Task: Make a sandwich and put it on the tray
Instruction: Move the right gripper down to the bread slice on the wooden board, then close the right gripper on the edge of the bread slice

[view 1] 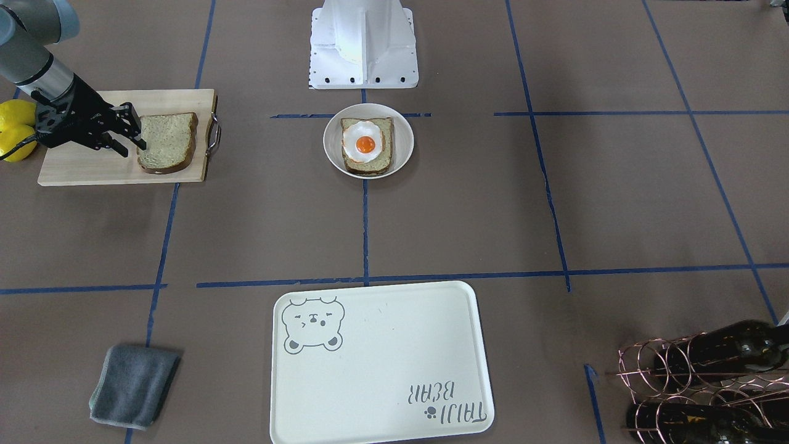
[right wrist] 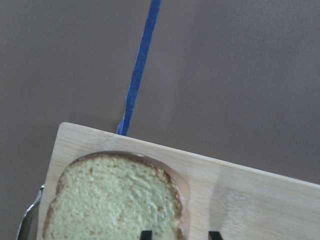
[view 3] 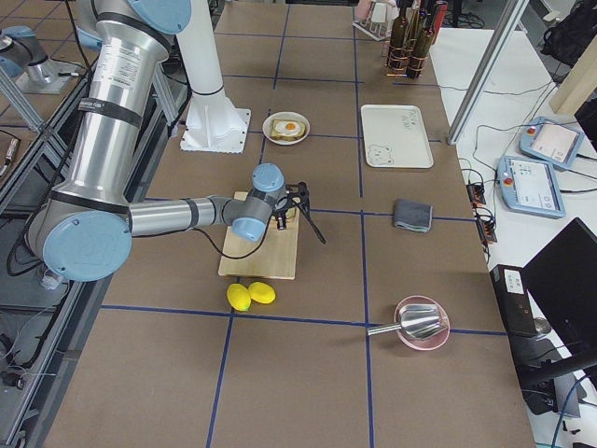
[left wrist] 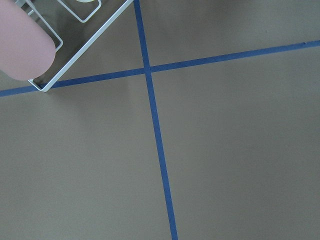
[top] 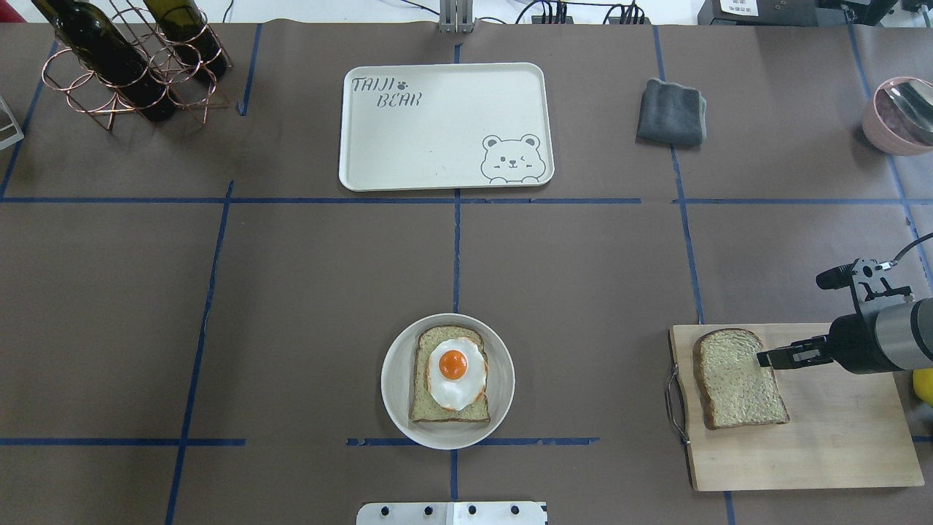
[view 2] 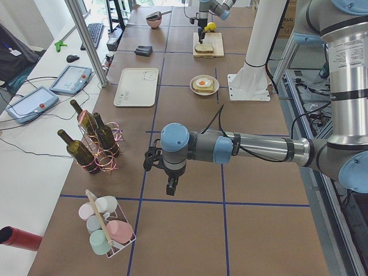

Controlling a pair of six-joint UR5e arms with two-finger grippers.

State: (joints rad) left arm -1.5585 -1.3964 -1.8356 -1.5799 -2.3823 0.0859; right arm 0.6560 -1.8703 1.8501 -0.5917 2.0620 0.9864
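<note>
One bread slice [view 1: 166, 143] lies on the pale wooden cutting board [view 1: 86, 163]; it also shows in the overhead view [top: 738, 379]. A second slice [view 1: 385, 161] with the fried egg [view 1: 363, 142] on top sits in the small round white dish [view 1: 404, 142]. The cream bear tray [view 1: 382, 364] has nothing on it. My right gripper [view 1: 137, 129] is open at the edge of the board's slice; in the right wrist view [right wrist: 180, 235] one fingertip is over the bread, the other over the board. My left gripper [view 2: 171, 187] hangs over bare table far off; I cannot tell if it is open or shut.
Two lemons [view 1: 15, 132] lie beside the board. A grey cloth [view 1: 134, 385] lies near the tray. A copper wine rack with bottles [view 1: 709, 382] stands at a corner. A pink bowl [top: 900, 117] and the robot base [view 1: 363, 43] are also on the table.
</note>
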